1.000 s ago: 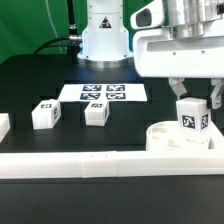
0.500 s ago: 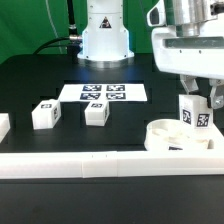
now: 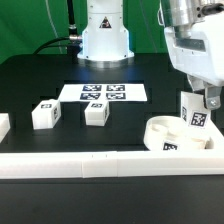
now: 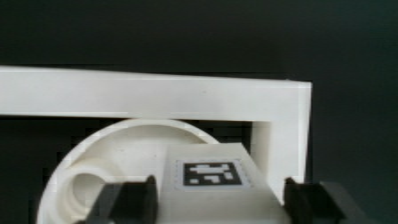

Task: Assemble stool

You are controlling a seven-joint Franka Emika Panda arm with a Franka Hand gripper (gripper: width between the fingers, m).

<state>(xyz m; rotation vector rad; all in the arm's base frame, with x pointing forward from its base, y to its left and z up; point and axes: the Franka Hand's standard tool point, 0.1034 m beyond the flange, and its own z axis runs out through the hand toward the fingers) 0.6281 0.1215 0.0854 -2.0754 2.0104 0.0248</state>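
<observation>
Starting at the exterior view's left: a sliver of a white part (image 3: pixel 3 125), cut by the frame, kind impossible to tell. Next, the first loose leg (image 3: pixel 43 113) and the second loose leg (image 3: pixel 96 113), 2 chunky tagged blocks lying on the black table (image 3: pixel 30 80), apart from each other and well apart from the claw. Behind them, the marker board (image 3: pixel 104 92), flat in front of the arm's white base (image 3: pixel 105 35). Along the front edge, a long white rail (image 3: pixel 90 163). Far on the exterior view's right, the round seat (image 3: pixel 168 140), resting on the table just behind that rail, 1 tag showing on its side. Directly above the seat's far side, the gripper (image 3: pixel 197 100), clenched on the held leg (image 3: pixel 196 120). Same grasp from the wrist view: gripper (image 4: pixel 221 200) with dark fingers (image 4: pixel 125 200) pressed to either flank of the held leg (image 4: pixel 214 172), tag facing the camera, seat (image 4: pixel 116 160) curving just beside and beneath it, rail corner (image 4: pixel 178 95) beyond. Long axis of the held leg near upright but a little tilted, lower end down at the seat's rim, touching or not impossible to tell. Seat therefore off to one side of the claw, not straight below it. Judged from this: coming move an opening of the claw, letting go of the leg where it is, still tilted; likely risk, a skewed leg catching on the rim.
</observation>
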